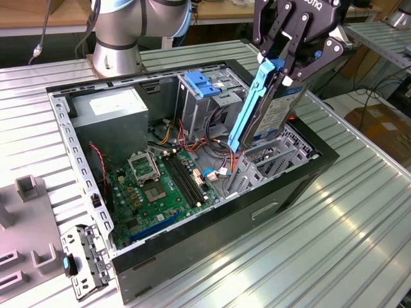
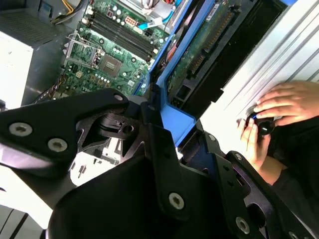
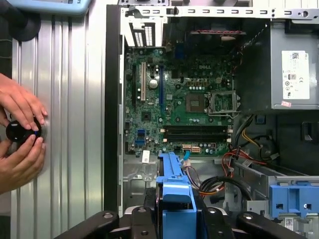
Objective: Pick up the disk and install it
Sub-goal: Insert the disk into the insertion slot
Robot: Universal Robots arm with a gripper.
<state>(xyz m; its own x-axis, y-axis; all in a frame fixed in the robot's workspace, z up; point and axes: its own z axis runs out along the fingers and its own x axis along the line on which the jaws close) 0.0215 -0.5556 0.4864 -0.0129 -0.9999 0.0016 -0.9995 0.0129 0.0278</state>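
Blue-railed disk [image 1: 280, 110] hangs tilted, clamped in the tool [image 1: 290, 74], its lower end above the open case [image 1: 192, 260], near the motherboard [image 1: 160, 186].

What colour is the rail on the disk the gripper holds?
Blue; the rail shows best in the exterior view.
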